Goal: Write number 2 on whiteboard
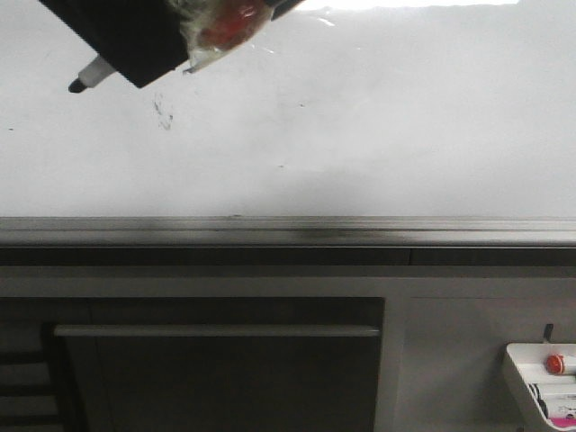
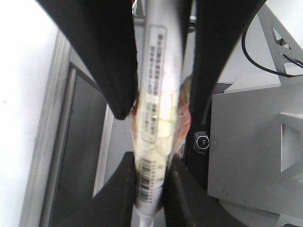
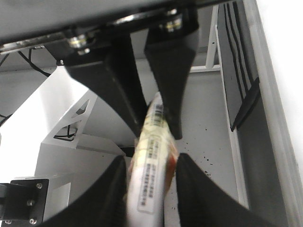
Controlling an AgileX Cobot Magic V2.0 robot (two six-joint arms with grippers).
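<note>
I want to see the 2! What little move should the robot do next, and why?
Probably ease the marker tip onto the whiteboard and start the curve. The left gripper is clamped on the marker, its black tip is bare, and no 2 shows yet.

The whiteboard (image 1: 378, 126) stands upright, glossy white, bearing only faint dark smudges above its grey lower rail.

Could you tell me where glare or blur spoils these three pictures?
Front view: glare washes out the whiteboard along its top edge. Left wrist view: the marker label is blurred. Right wrist view: that tool's marker is smeared and soft.
</note>
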